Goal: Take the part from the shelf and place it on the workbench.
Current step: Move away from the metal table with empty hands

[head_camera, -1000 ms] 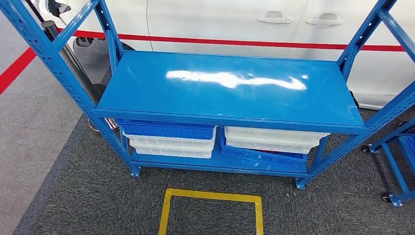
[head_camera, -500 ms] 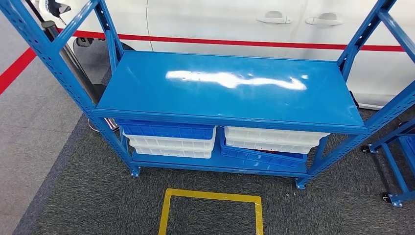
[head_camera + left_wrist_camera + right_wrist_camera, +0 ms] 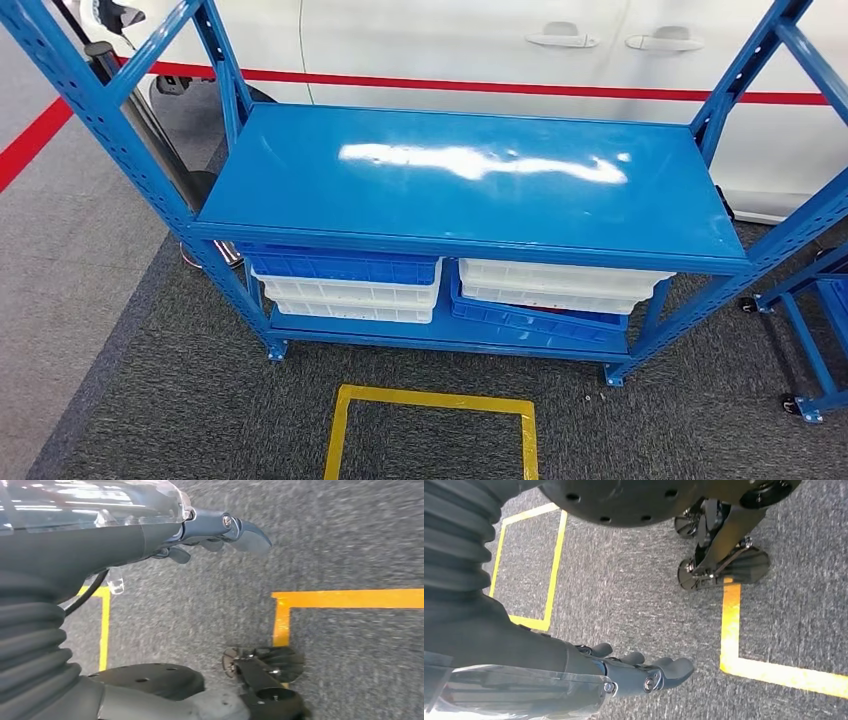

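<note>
Overhead, shelf; at the wrists, empty hanging hands.

Even, bright overhead light is seen throughout; a white glare streak is thrown across the blue shelf top. The carpet is rendered blurred in both wrist views.

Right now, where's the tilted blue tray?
In the head view, the tilted blue tray sits on the bottom shelf, right side, under the white bins.
</note>
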Robot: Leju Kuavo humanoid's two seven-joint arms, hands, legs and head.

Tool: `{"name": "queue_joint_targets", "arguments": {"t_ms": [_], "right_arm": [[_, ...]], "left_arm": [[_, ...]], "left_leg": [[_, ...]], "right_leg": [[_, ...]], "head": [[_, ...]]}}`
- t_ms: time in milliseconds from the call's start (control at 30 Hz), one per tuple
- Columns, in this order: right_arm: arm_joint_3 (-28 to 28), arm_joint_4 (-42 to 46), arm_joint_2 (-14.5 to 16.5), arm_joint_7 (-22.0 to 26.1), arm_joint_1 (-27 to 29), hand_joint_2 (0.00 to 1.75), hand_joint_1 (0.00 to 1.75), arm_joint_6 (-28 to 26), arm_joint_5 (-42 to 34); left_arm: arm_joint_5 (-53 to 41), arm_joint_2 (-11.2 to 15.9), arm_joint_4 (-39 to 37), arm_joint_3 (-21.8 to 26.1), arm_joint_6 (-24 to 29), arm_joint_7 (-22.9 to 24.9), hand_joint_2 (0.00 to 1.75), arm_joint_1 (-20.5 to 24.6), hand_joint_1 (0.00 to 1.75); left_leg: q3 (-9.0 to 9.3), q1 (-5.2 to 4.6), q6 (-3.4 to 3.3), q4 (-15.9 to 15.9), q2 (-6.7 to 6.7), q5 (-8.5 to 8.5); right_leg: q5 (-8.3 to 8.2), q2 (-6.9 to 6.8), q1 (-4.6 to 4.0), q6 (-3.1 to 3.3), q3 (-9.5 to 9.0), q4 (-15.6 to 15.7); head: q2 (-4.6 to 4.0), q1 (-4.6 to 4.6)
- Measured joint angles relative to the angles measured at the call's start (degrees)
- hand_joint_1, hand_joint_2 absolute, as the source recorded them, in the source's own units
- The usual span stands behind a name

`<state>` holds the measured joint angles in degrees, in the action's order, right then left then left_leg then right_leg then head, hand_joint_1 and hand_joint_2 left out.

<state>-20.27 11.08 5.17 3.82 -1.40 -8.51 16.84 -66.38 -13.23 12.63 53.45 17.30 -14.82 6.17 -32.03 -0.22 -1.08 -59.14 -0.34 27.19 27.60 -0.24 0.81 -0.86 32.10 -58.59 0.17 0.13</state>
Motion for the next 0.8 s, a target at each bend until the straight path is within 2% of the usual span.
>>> {"name": "queue_joint_targets", "arguments": {"t_ms": [800], "right_arm": [[11.00,5.92,-2.93,-2.08,5.22,1.75,0.00,4.90,-9.61]], "left_arm": [[38.39,6.98,4.80,-29.84,-9.82,8.46,1.75,-8.31,0.00]], "left_leg": [[0.01,0.00,0.01,0.02,0.00,0.03]], "right_leg": [[0.04,0.00,0.00,0.04,-0.01,0.00]], "head": [[0.01,0.00]]}}
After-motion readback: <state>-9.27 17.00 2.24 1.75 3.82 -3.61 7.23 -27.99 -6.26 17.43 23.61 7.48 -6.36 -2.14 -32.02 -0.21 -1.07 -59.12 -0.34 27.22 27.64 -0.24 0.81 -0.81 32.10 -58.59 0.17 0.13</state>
